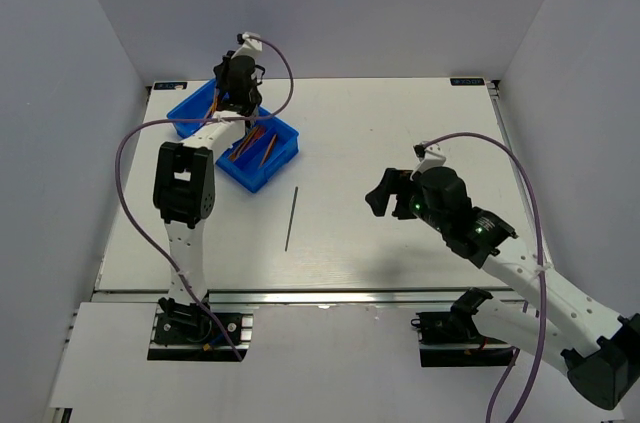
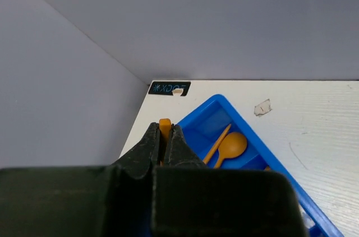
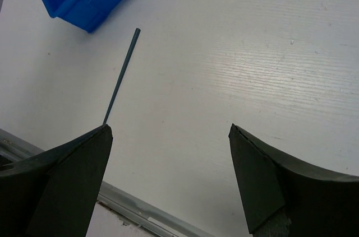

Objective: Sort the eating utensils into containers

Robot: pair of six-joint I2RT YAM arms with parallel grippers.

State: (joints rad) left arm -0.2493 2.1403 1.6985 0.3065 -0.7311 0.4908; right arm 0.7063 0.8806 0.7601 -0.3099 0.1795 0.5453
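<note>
While the left claw pinches 1 orange utensil over the blue tray, the right claw hangs spread, a dark grey stick lying on the tabletop just ahead of 1 finger: thin, light, stiff, likely slippery, best pinched mid-shaft.

Top view: the left arm sits right over the tray, so its middle is covered, and the utensils inside are too small to tell fork from spoon. Left wrist: only the tip of an orange utensil pokes out of the pinched left gripper, so no idea what kind it is. Right wrist: the stick loses its lower end behind one finger of the right gripper, and the top edge chops off the tray.
</note>
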